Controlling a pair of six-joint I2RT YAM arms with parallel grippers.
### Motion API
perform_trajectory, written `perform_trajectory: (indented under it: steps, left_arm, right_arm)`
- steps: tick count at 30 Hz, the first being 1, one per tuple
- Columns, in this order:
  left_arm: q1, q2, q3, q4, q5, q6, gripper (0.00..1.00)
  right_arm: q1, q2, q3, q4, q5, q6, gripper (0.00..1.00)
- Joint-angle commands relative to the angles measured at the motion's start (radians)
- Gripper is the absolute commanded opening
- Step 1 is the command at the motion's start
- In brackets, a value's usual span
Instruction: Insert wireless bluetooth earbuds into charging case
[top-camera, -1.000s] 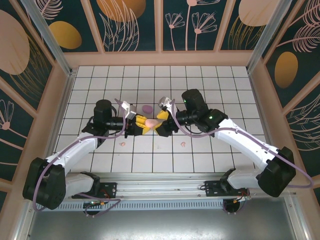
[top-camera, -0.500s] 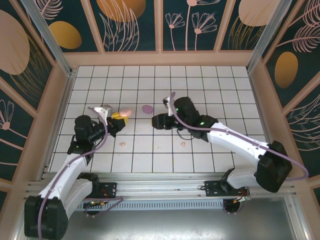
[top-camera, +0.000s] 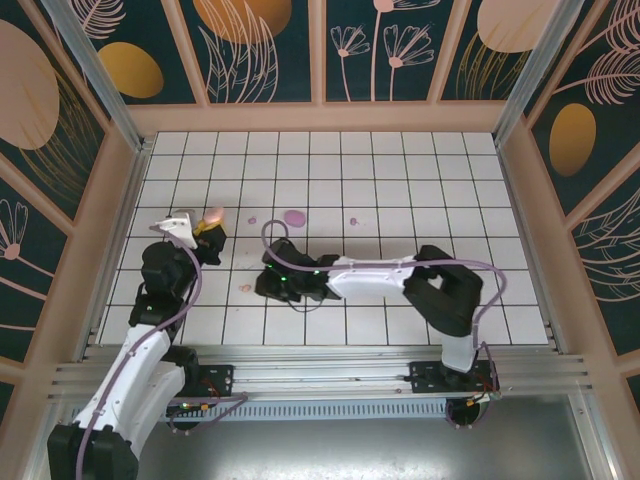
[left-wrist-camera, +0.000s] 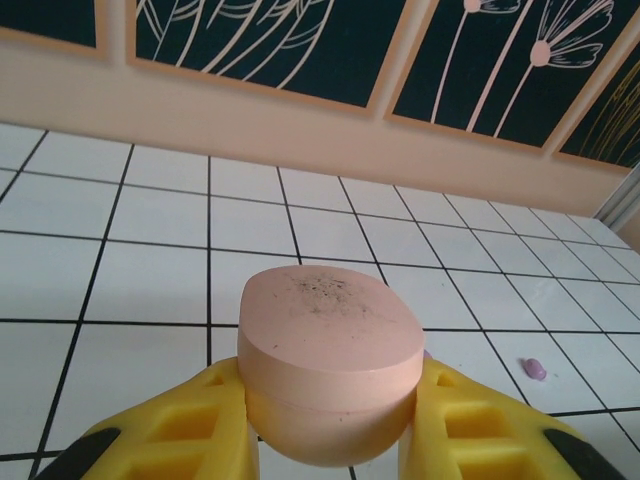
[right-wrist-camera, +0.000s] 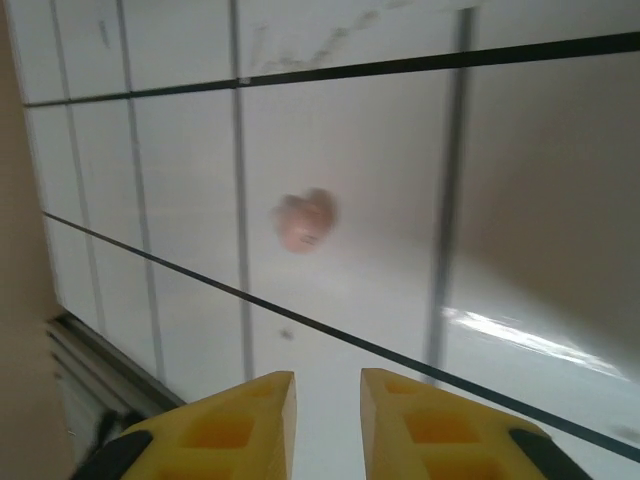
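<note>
— Pinching the pink case (left-wrist-camera: 328, 345) in the left claw (left-wrist-camera: 325, 405). Holding nothing in the right claw (right-wrist-camera: 326, 385), almost pressed together
— Spotting the pink earbud (right-wrist-camera: 305, 220) just ahead of that claw. Could shut too soon and miss, or flick it away

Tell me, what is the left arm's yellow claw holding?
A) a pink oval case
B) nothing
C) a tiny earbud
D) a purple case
A: the left gripper is shut on the pink case, its yellow fingers pressing both sides.
</note>
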Motion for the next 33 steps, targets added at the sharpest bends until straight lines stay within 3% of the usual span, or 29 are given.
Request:
perform_trajectory:
  steps: [1, 5, 8, 17, 24, 33]
  left_arm:
    - [0.01, 0.042, 0.07, 0.078, 0.012, -0.056, 0.0]
    - [0.01, 0.081, 0.108, 0.101, 0.036, -0.062, 0.0]
    - [0.011, 0.091, 0.128, 0.1, 0.031, -0.047, 0.0]
    - [0.01, 0.137, 0.161, 0.127, 0.033, -0.026, 0.0]
    - [0.01, 0.135, 0.167, 0.112, 0.033, -0.004, 0.0]
    - [0.01, 0.129, 0.17, 0.101, 0.044, 0.008, 0.0]
  right_arm:
    - [0.028, 0.082, 0.128, -0.036, 0.022, 0.103, 0.27]
    - [0.04, 0.142, 0.216, -0.126, 0.067, 0.157, 0.39]
    - [0.04, 0.164, 0.262, -0.187, 0.101, 0.181, 0.42]
    - [0.06, 0.246, 0.346, -0.222, 0.107, 0.25, 0.36]
    - [0.067, 0.26, 0.381, -0.267, 0.161, 0.277, 0.4]
    - [0.065, 0.295, 0.384, -0.257, 0.143, 0.304, 0.39]
